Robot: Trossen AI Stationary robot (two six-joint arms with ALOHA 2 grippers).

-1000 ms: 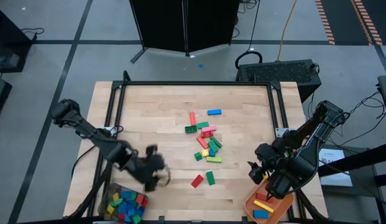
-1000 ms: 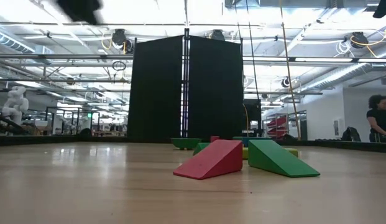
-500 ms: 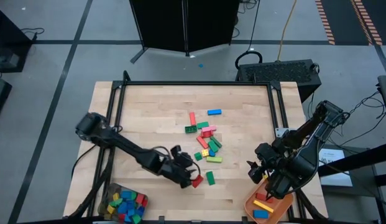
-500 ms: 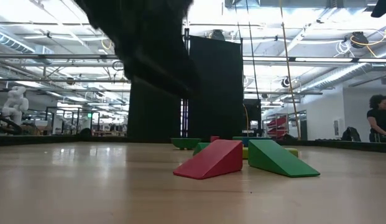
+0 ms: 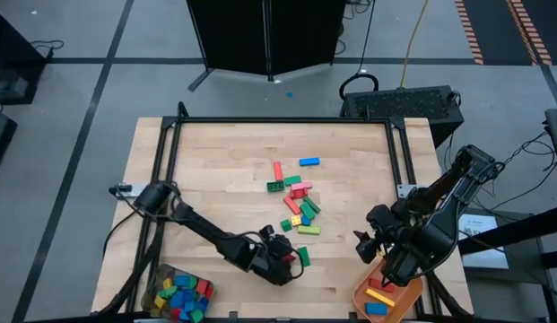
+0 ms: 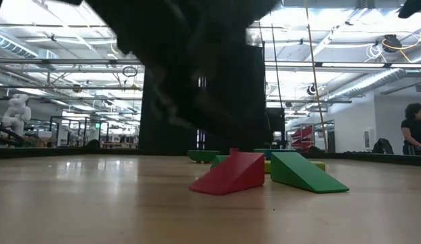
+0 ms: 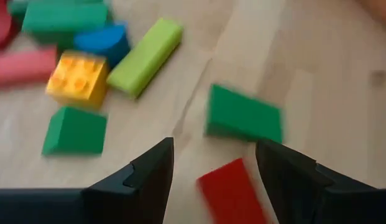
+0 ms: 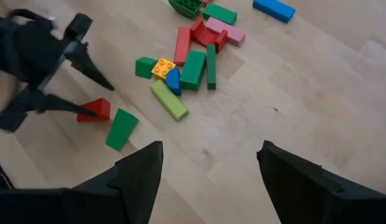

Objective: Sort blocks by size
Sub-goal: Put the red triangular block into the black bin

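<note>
High view: the left gripper point(image 5: 282, 260) is placed over the red wedge block point(image 5: 285, 260), just beside the green wedge block point(image 5: 303, 257), with the main block cluster point(image 5: 296, 199) further toward the table's far edge. The left arm is clearly nearer to the red wedge than the right gripper point(image 5: 375, 247), which is parked near the orange tray point(image 5: 361, 296), well apart.

Low view: the red wedge point(image 6: 227, 173) is seen flat on the wood, the dark left arm blurred above it.

Left wrist view: the red wedge point(image 7: 233, 191) is framed between the spread fingers point(image 7: 149, 180); nothing is gripped, contact cannot be told.

Right wrist view: the right fingers point(image 8: 143, 174) are parted, empty, pointed toward bare wood, the red wedge point(image 8: 96, 110) off to the left.
</note>
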